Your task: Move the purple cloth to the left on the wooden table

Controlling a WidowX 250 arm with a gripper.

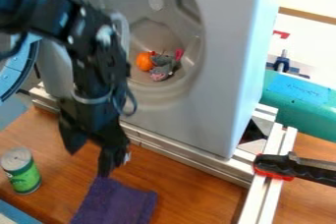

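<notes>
While near can-label (25, 176), claw (87, 163) by cloth (118, 203).

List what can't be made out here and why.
In the camera view:
- Purple cloth: lower end, cut off by the bottom edge.
- Gripper: whether its jaws touch the cloth, unclear at this slant.
- Green can: far side, turned away.
- Blue label: writing, too small.
- Black clamp: end, beyond the right edge.

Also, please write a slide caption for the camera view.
Open gripper by a purple cloth, green can nearby; round orange object and gray toy inside the gray appliance.
</notes>
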